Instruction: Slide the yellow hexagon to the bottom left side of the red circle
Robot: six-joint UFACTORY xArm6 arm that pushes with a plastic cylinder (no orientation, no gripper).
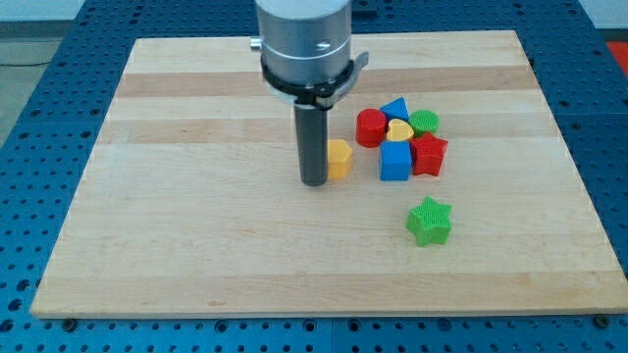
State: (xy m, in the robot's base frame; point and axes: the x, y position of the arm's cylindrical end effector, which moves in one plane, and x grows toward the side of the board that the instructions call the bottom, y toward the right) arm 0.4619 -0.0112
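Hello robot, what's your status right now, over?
My tip down, touching yellow hexagon on its left. Red circle lies up-right of it. Blue cube close on the right, may crowd the spot.

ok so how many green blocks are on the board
2. A green star sits alone toward the view's bottom right; a green circle is at the cluster's top right, beside the yellow heart. None seem hidden.

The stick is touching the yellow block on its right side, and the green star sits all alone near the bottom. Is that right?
Not quite. In the camera view my tip is on the left side of the yellow hexagon, not its right. The green star does sit alone near the view's bottom.
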